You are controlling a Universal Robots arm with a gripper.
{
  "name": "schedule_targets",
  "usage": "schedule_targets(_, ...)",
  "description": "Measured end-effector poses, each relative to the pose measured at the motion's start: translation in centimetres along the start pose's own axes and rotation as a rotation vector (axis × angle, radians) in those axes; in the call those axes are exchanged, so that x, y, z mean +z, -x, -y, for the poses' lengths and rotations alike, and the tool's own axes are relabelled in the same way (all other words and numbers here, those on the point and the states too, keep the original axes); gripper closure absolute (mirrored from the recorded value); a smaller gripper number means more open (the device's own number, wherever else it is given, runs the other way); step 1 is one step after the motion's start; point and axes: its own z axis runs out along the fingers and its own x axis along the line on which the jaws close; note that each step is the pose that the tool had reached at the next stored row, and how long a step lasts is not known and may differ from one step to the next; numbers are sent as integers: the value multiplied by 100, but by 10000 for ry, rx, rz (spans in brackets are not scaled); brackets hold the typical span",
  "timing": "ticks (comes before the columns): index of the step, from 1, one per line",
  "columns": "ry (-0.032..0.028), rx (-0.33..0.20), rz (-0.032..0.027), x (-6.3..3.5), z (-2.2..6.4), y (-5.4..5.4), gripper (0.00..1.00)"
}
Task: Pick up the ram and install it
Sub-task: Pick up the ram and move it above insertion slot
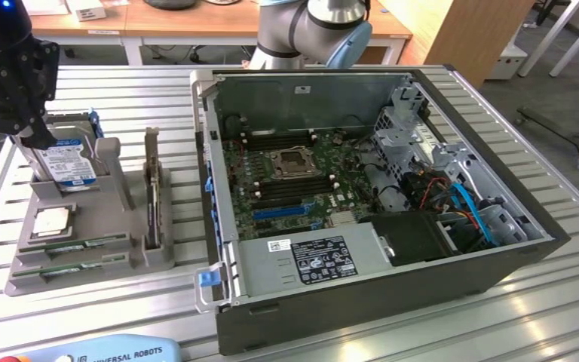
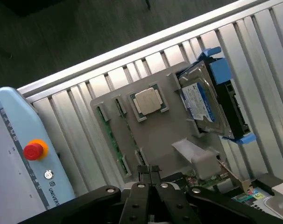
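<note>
One slatted metal table (image 1: 531,317), wooden desk (image 1: 204,19) behind; hand (image 2: 151,171) closed.

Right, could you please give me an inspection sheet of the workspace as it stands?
Surface: slatted aluminium table, bearing a grey tray and an open computer case.
Job's things: ram lies in its tray slot; motherboard exposed in the case.
Clutter: processor, hard drive and expansion card on the tray; teach pendant beside it.
Pincer: shut, holding nothing, above the tray.
Cables: blue cable and red wires inside the case.
Surroundings: wooden desks behind the table.
</note>
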Motion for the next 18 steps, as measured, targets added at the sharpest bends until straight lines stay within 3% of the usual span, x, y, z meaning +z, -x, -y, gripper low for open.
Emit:
schedule_targets(10, 39, -1732, -63, 5, 0, -1, 90)
schedule_targets(18, 40, -1769, -65, 6, 0, 0, 90)
